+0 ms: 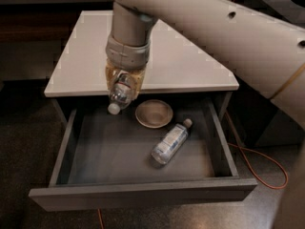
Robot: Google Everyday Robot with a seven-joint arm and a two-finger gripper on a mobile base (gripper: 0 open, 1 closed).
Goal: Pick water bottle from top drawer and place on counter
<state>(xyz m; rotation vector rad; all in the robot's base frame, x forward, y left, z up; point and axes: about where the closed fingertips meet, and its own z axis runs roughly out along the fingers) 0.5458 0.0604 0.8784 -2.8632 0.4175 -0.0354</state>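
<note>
Gripper (125, 86) pinches clear plastic water bottle (118, 98), whitish cap downward, above shallow matte-grey top drawer (143, 195).

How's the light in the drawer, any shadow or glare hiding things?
Camera view: the counter is bright and even; the top drawer is dim, darkest at the back under the counter; the pincer, above its back left, grips the water bottle; bowl and longer bottle are visible.
</note>
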